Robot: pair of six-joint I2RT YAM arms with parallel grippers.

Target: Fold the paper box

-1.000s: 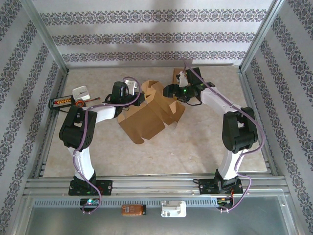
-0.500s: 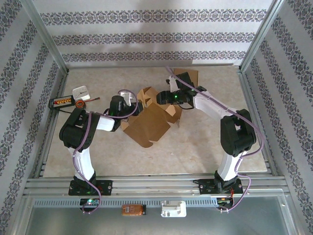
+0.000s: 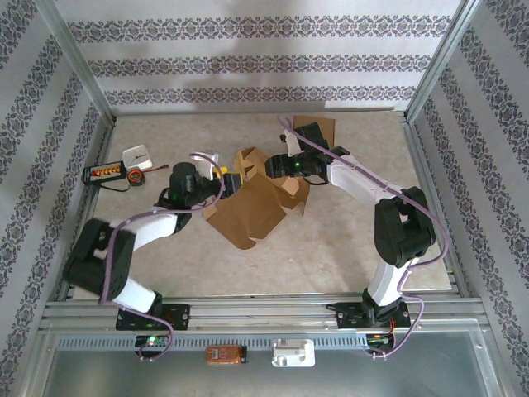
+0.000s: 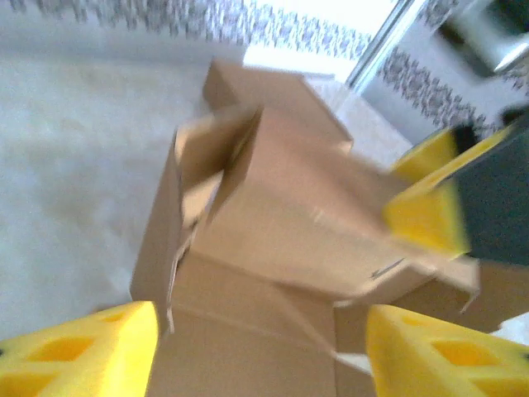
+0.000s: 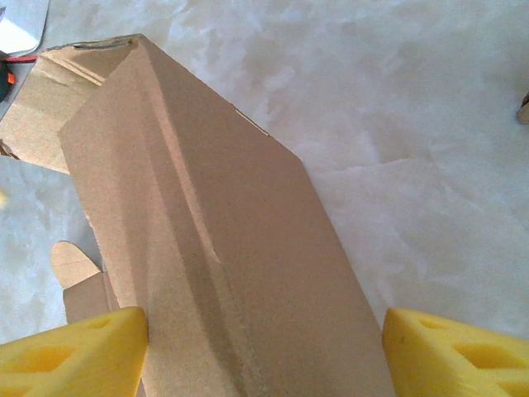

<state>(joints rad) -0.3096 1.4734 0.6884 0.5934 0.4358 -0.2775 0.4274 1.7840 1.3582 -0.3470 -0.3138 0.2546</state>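
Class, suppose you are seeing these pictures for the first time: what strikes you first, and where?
The half-folded brown paper box at the middle of the table stands out first. The left gripper and right gripper flank it from either side, their yellow fingers spread open.

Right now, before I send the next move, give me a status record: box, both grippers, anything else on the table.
paper box: partly folded, mid-table, flaps standing at its far end
left gripper: open, at the box's left side, cardboard between its fingers
right gripper: open, over the box's far end, a panel between its fingers
elsewhere: second cardboard piece at far edge; small items at left edge
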